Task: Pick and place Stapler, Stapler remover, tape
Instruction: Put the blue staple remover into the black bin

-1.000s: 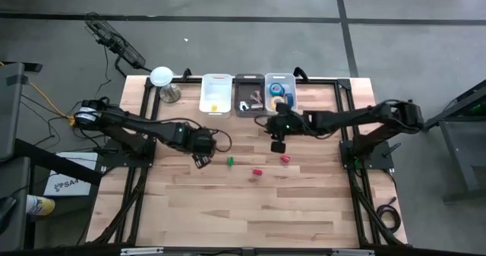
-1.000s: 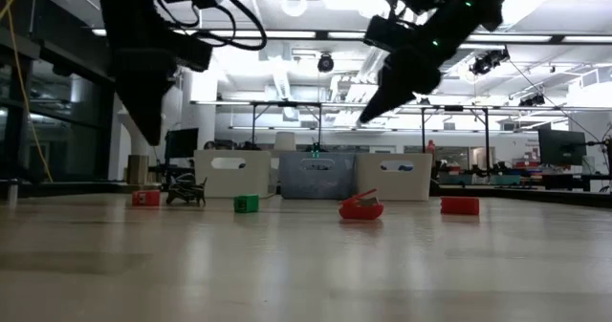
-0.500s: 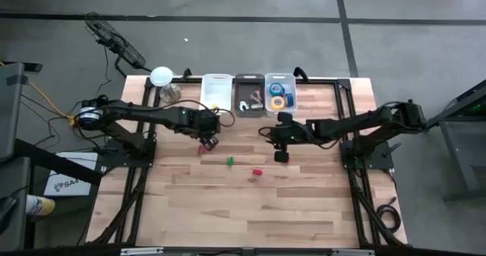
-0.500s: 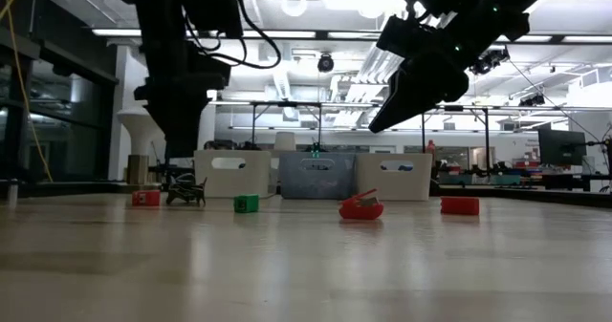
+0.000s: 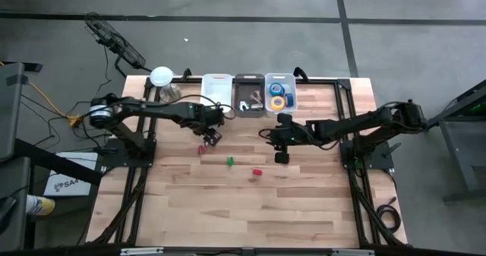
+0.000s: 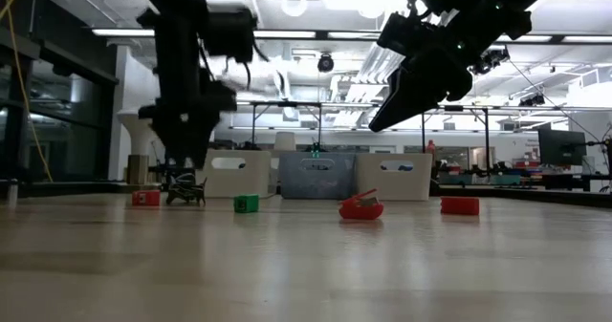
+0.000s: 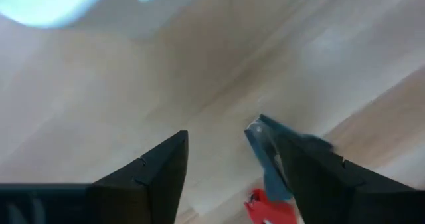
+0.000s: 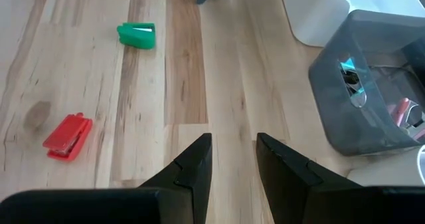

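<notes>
Remover [image 6: 186, 193] and red stapler [image 5: 202, 149] lie on the bench just beside our left hand [image 5: 212, 137], fingers spread and empty. We judge it nearer than the right hand [image 5: 280, 156], slightly parted and holding nothing.

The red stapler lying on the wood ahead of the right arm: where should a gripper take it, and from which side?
Probably across the middle of the red stapler, coming straight down from above. It lies flat on the table, long and narrow and angled to the planks, so the fingers should turn to close on its two long sides.
</notes>
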